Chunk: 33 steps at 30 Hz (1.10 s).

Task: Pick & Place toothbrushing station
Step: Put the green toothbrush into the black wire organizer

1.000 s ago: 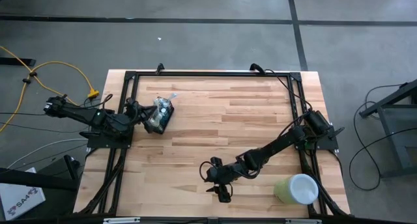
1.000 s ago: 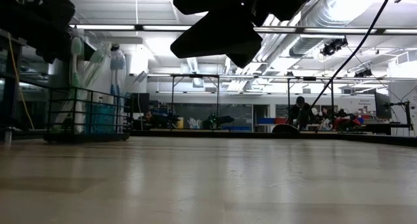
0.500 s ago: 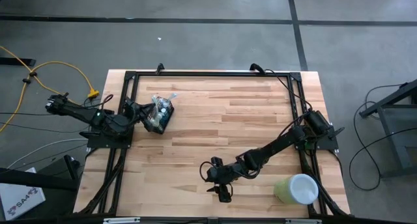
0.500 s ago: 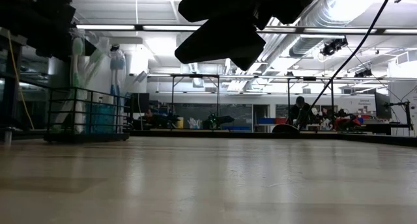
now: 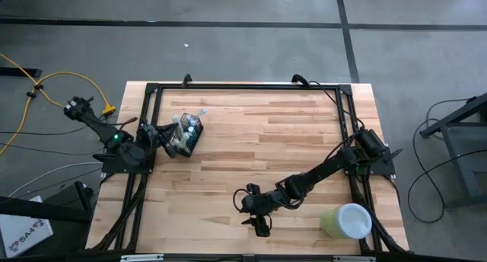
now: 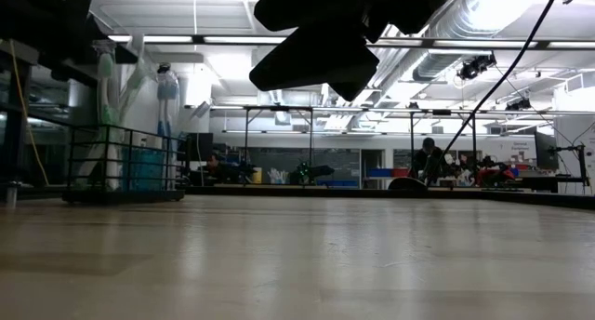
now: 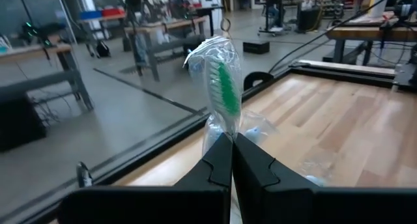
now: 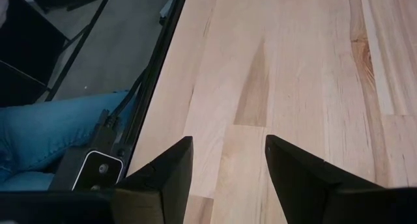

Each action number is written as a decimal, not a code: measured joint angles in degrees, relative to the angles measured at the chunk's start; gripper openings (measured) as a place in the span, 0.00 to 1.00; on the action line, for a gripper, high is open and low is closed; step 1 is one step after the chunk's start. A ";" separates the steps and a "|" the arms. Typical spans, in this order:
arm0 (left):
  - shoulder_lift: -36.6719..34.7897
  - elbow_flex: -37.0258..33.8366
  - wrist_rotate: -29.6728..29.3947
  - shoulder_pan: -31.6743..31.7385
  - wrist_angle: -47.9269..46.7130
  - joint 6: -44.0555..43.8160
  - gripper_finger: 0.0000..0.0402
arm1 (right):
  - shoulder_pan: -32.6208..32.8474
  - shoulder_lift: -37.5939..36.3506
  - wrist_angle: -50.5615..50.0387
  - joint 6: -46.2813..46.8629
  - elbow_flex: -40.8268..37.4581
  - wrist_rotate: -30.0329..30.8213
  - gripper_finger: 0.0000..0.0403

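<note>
The toothbrushing station [image 5: 187, 136], a small black wire holder with wrapped toothbrushes standing in it, rests on its base at the table's far left, also in the low view [image 6: 121, 166]. My left gripper [image 5: 161, 132] is level and shut right beside it. Its fingertips [image 7: 231, 142] pinch a green toothbrush in clear wrap [image 7: 223, 87]. My right gripper [image 5: 261, 225] hovers open over bare wood near the front edge, with nothing between its fingers [image 8: 228, 162]. My left gripper comes level from the table's left side, its shut fingertips [image 7: 221, 149] at the foot of the wrapped toothbrush's clear wrap [image 7: 218, 127].
A pale green cup [image 5: 346, 220] with a white inside lies at the front right corner. A black frame [image 5: 243, 85] runs around the table's edges. A person's leg in jeans [image 8: 52, 136] shows beyond the front edge. Bare wood [image 5: 289, 140] fills the middle.
My left arm has swung about its base, its rear part going toward the table's far edge, and the gripper has rolled while staying shut next to the holder. The holder stands where it was.
</note>
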 joint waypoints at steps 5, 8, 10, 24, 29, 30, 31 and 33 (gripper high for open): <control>3.51 0.02 -3.96 -3.57 0.07 -1.50 0.00 | 0.00 0.00 0.00 0.00 0.00 -0.01 0.46; 5.58 0.00 -4.39 -4.13 0.03 -4.07 0.00 | 0.00 0.00 0.00 0.00 0.00 -0.04 0.46; 6.91 0.02 -4.44 -4.16 0.04 -5.05 0.00 | 0.05 0.00 0.00 0.00 0.00 -0.08 0.46; 18.65 0.02 -5.93 -4.16 0.05 -16.35 0.00 | 1.38 0.00 0.02 0.02 0.00 0.01 0.46; 22.51 0.00 -5.42 -4.16 0.03 -20.03 0.00 | 1.41 0.00 0.02 1.05 0.00 -0.02 0.46; 22.98 0.02 -5.41 -4.16 0.03 -20.28 0.00 | 1.44 0.00 0.02 1.07 0.00 -0.18 0.46; 23.35 0.00 -5.40 -4.16 0.00 -20.73 0.00 | 1.46 0.00 0.02 1.07 0.00 -0.54 0.46; 23.73 0.00 -5.31 -4.16 -0.09 -21.34 0.00 | 1.51 0.00 0.02 1.33 0.00 -1.15 0.46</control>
